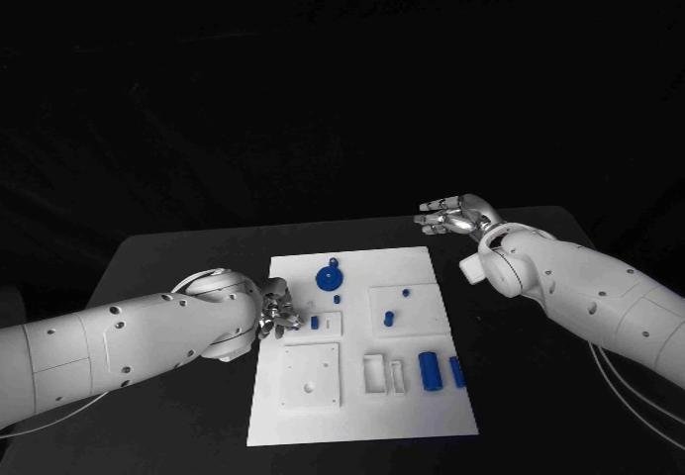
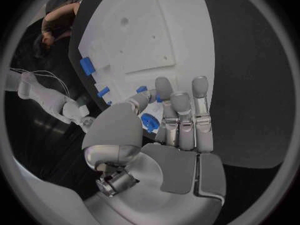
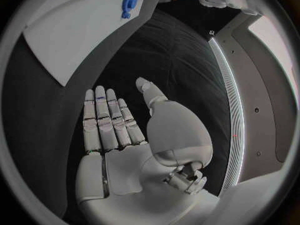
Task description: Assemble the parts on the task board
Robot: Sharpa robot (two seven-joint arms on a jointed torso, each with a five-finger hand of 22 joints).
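Head view: the white board [image 1: 364,346] is seen in the middle of the black table [image 1: 186,252]. The left hand [image 1: 278,315] is placed at the board's left edge, just beside a small blue part [image 1: 314,322]. From here it cannot be told if that part is held. A round blue part [image 1: 329,276] is seen near the board's far end, and two blue bars [image 1: 440,370] stand side by side near its right edge. The right hand [image 1: 457,215] is held up over the table, well apart from the board, with nothing in it.

Left wrist view: a blue part [image 2: 150,122] is pinched between the thumb [image 2: 134,105] and the fingers [image 2: 181,120] of the left hand [image 2: 169,135]. The board [image 2: 156,35] lies just past the fingertips.

Right wrist view: the right hand [image 3: 134,135] is spread flat, fingers straight and thumb apart, and nothing is held. The board [image 3: 81,30] and the round blue part [image 3: 129,2] are seen far off.
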